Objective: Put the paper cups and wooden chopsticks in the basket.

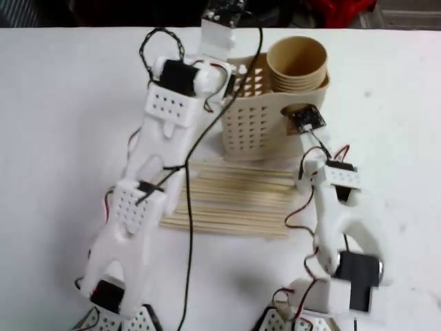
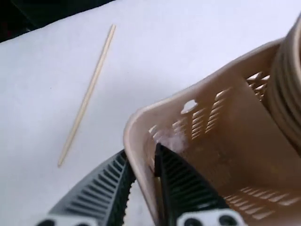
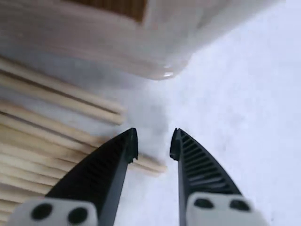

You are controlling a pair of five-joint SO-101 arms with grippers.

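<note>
Beige basket [image 2: 225,122] wall seemingly pinched by L fingers [image 2: 183,188]; R fingers [image 3: 103,174] apart over chopsticks [image 3: 42,155].

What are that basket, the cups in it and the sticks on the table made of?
The basket looks like moulded plastic, cream and matte, with neat rows of slots. The cups stacked inside it seem to be brown paper, thin-walled, their rims nested in rings. The chopsticks look like bare pale wood or bamboo, unvarnished; which I cannot tell.
</note>
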